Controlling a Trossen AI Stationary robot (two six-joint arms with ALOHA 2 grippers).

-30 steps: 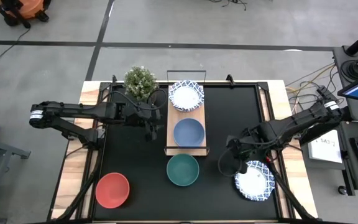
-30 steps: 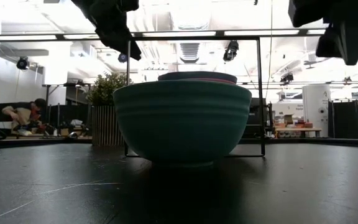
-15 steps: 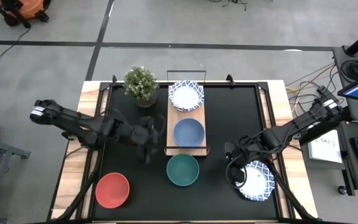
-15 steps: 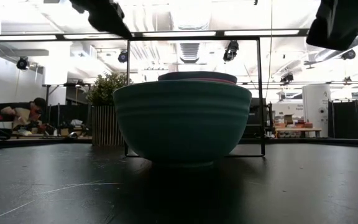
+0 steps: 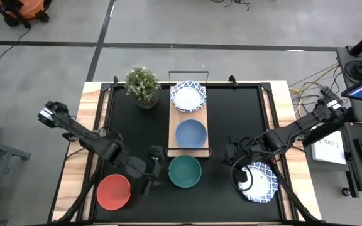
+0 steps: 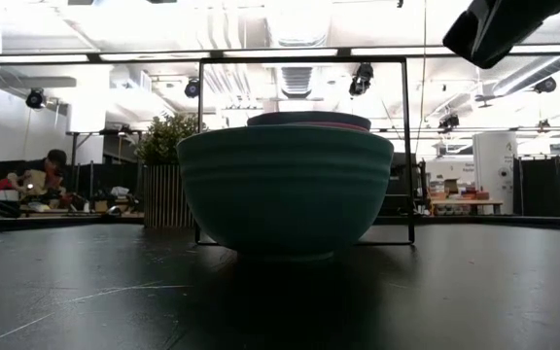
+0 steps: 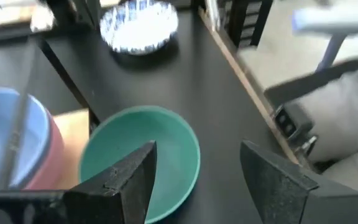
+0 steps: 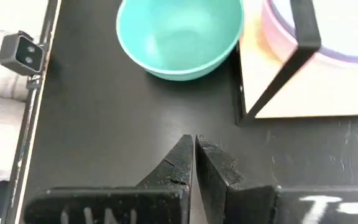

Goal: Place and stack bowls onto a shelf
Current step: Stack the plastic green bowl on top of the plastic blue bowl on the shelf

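Note:
A green bowl stands on the black mat just near of the shelf, and fills the low view. On the shelf, a blue bowl sits nested in a pink one, with a blue-patterned white bowl at the far end. A red bowl stands near-left; another patterned bowl stands near-right. My left gripper is open, between the red and green bowls, its fingers facing the green bowl. My right gripper is shut, beside the near-right patterned bowl.
A potted plant stands at the far-left of the mat, beside the shelf. The shelf's thin black wire frame rises over the board. Bare mat lies to the shelf's right. A person shows in the room beyond.
My left arm has swung from beside the shelf's left side toward the table's near edge and now sits high between the red and green bowls. My right gripper has shifted slightly toward the near edge. No bowl has moved.

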